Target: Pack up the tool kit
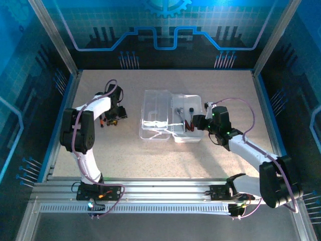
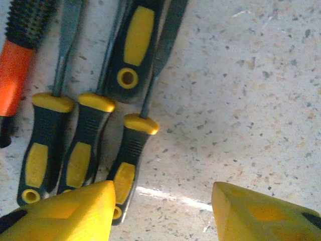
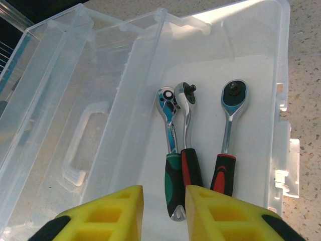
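Nearest, bare speckled table [image 1: 165,160] in front of the open clear case [image 1: 156,108]. At the near-right edge of the case, right gripper [image 3: 164,201], yellow fingers [image 3: 225,218] a narrow way apart; butt of a green-handled ratchet [image 3: 173,170] showing in that gap, but no telling whether gripped or merely lying below. Inside the case's right half, flat on its floor, three tools side by side: the green-handled ratchet, a red-and-black ratchet [image 3: 190,160] touching it, a second red-and-black ratchet [image 3: 225,170] just to the right, heads all pointing away from the gripper. Left half of the case: the lid [image 3: 60,90], lying open, moulded handle [image 3: 80,145] in its middle. Well to the left of the case, left gripper [image 2: 163,201], fingers about half spread and holding nothing, hanging over a row of black-and-yellow screwdrivers [image 2: 80,150] lying on the table; an orange-handled tool [image 2: 12,75] alongside them
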